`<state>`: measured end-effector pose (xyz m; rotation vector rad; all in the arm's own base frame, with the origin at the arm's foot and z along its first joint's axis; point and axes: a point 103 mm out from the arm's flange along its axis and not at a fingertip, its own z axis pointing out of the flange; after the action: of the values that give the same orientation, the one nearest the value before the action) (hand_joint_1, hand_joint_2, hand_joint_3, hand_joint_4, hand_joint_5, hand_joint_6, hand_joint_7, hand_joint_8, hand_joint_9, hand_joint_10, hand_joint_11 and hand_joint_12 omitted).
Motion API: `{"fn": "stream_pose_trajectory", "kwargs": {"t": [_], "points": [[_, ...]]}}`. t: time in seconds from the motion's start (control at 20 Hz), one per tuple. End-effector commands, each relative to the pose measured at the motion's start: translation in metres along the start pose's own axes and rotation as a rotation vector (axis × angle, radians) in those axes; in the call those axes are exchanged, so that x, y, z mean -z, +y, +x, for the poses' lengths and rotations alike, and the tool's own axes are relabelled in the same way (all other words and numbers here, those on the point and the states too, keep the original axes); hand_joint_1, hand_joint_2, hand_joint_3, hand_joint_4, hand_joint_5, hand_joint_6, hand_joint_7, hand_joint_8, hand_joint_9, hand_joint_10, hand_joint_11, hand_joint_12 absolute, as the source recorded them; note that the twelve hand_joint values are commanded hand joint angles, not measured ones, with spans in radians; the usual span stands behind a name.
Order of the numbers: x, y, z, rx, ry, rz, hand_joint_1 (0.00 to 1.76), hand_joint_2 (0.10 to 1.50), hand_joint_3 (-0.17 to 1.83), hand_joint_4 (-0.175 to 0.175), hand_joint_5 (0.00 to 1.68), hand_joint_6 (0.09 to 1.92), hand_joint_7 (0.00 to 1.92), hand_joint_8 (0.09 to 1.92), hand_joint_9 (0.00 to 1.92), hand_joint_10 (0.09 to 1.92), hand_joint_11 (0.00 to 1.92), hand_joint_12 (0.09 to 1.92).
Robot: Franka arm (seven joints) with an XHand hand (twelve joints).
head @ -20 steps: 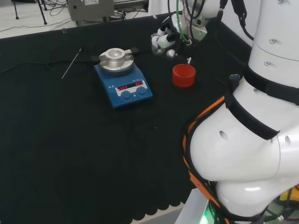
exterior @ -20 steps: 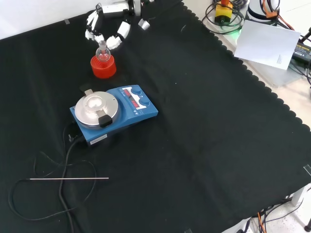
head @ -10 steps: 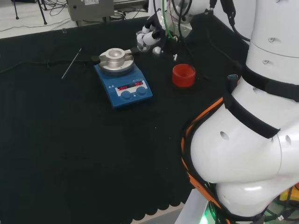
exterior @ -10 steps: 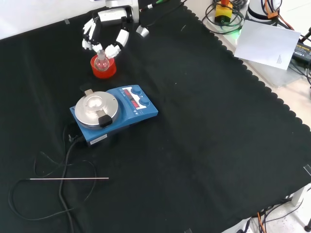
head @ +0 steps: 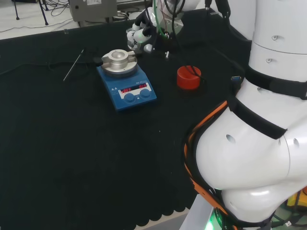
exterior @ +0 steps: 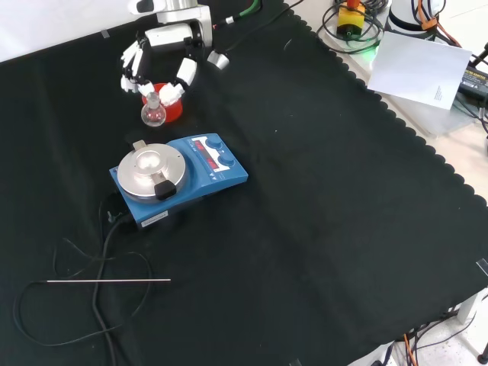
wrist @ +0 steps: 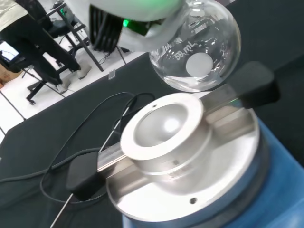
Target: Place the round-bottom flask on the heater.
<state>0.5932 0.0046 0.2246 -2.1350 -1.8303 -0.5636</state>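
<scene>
A small clear round-bottom flask (exterior: 153,113) hangs in the air by its neck, with the hand (exterior: 158,61) shut on it. In the front view it is over the near edge of the red ribbed stand (exterior: 169,107), just beyond the blue heater (exterior: 179,178). The heater's silver bowl-shaped top (wrist: 164,128) lies close under the flask (wrist: 199,57) in the wrist view, a little to one side of it. In the head view the hand (head: 139,34) hovers just right of and behind the heater's top (head: 118,58).
A thin metal rod (exterior: 108,280) and the heater's black cable (exterior: 91,252) lie on the cloth in front of the heater in the front view. Black clamp knobs (wrist: 254,85) stick out at the sides of the heater's top. White paper (exterior: 419,69) lies off the cloth's far right edge.
The hand has lifted the flask off the red stand and carried it toward the heater: leftward in the head view, nearer in the front view.
</scene>
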Motion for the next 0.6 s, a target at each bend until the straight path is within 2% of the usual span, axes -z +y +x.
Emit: {"fn": "stream_pose_trajectory", "kwargs": {"t": [0.05,0.6], "points": [[-0.014,0.005,0.021,0.026,0.008,0.029,1.09,0.67,0.74,0.175,1.15,0.92,0.72,0.59,0.88,0.52,0.53,1.27],[-0.034,0.013,0.038,0.042,0.035,0.056,1.09,0.67,0.74,0.175,1.16,0.91,0.72,0.59,0.88,0.52,0.53,1.26]]}}
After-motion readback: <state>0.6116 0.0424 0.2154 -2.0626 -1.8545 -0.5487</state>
